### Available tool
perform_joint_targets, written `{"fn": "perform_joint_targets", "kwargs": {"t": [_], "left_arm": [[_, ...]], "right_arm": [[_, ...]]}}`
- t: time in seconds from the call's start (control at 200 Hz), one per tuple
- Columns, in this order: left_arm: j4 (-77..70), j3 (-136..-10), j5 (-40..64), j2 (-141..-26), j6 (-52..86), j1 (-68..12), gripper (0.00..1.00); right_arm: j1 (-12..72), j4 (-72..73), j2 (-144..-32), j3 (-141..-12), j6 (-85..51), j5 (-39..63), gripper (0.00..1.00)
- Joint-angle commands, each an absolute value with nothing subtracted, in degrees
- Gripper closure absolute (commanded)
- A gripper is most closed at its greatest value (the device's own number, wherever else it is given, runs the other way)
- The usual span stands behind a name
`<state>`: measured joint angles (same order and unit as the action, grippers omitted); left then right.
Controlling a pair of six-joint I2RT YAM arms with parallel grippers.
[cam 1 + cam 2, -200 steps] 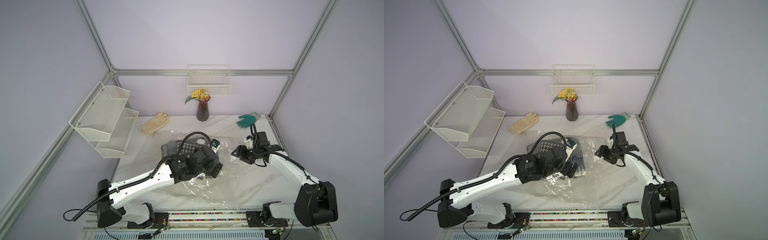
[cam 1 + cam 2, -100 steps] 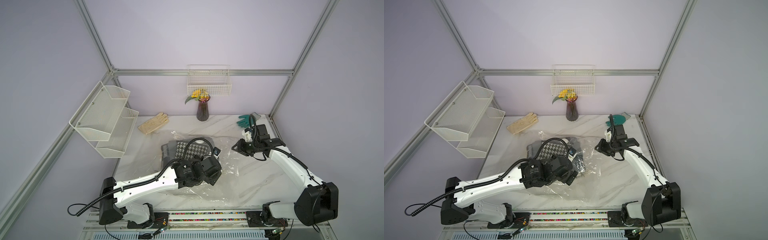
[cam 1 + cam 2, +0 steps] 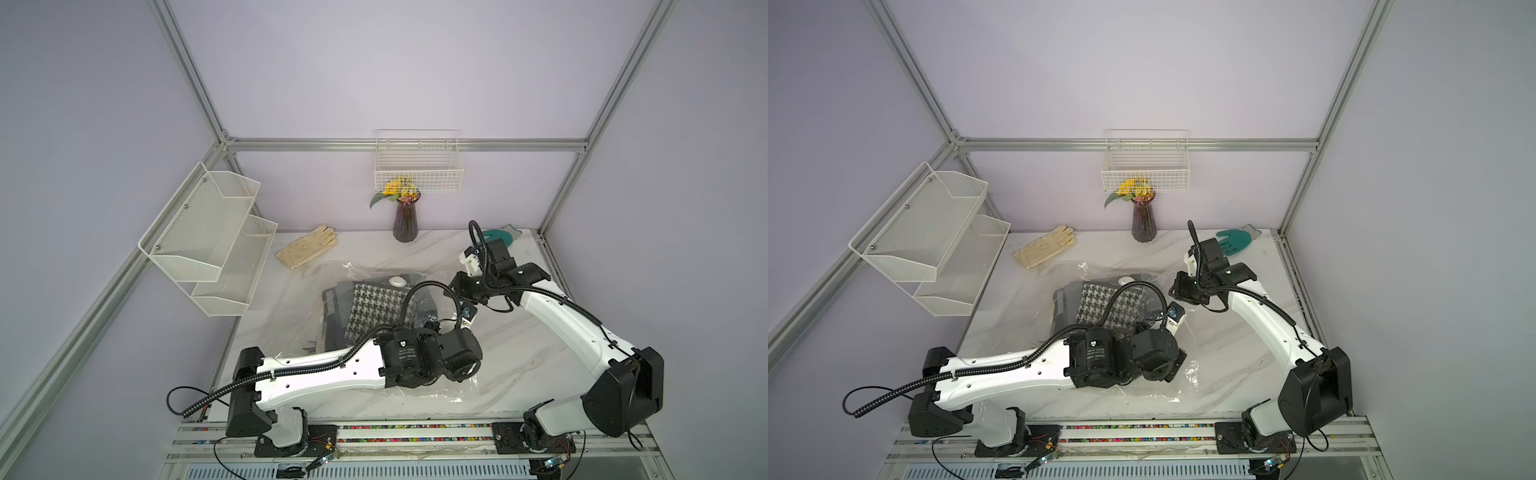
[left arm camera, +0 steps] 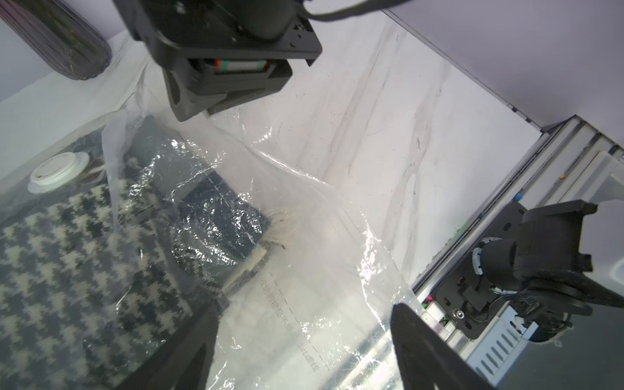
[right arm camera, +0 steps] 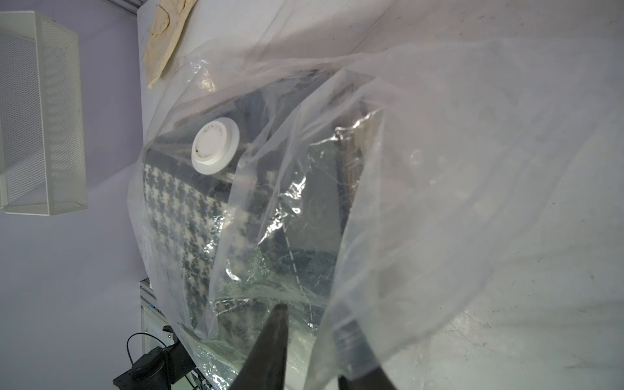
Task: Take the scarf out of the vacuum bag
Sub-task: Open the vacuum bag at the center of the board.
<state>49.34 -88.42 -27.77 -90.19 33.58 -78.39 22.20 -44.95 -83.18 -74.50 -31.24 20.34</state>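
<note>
- Item: vacuum bag (image 3: 291,324), clear crinkled film, lying flat on the marble desk (image 3: 519,353) between the two arms, white valve cap (image 3: 398,281) facing up.
- Contents: scarf (image 3: 374,307), folded, houndstooth panel uppermost, dark folds beside it. It is wholly inside the bag, under the valve cap.
- Handling, bag: judged very light, limp and slick. The film should slide out of a shallow pinch, so gather a fold near the mouth.
- Handling, scarf: judged soft, light knit, not fragile and likely to drag on the film. Best hold is the cream fringe end or the nearest folded edge.
- Orientation: the bag's long axis runs left to right across the desk, valve side at the back. The printed dashed line lies toward the right arm, so the mouth is judged to face right. The scarf's fringe points the same way.
- Left gripper (image 4: 305,305): jaws spread wide, well above the film, holding nothing.
- Right gripper (image 5: 314,320): jaws drawn close, apparently pinching a raised fold of the bag's upper film.
</note>
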Motion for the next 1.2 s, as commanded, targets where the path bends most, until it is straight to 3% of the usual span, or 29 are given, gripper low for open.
{"fn": "perform_joint_targets", "kwargs": {"t": [0.0,0.48,1.005,1.195], "left_arm": [[49.58,-90.58,-31.27,-91.94,39.52,-79.01,0.22],[47.11,-97.46,-32.75,-100.13,45.54,-79.27,0.16],[52.67,-97.18,-40.76,-102.61,50.0,-77.97,0.19],[52.58,-97.82,-41.06,-102.82,49.23,-77.53,0.44]], "right_arm": [[22.8,-45.84,-83.41,-76.78,-32.13,21.12,0.73],[22.78,-45.69,-85.04,-81.38,-32.65,31.6,0.81],[22.86,-45.23,-82.01,-79.55,-33.05,36.91,0.88],[22.92,-44.82,-81.65,-78.49,-33.22,37.09,0.88]]}}
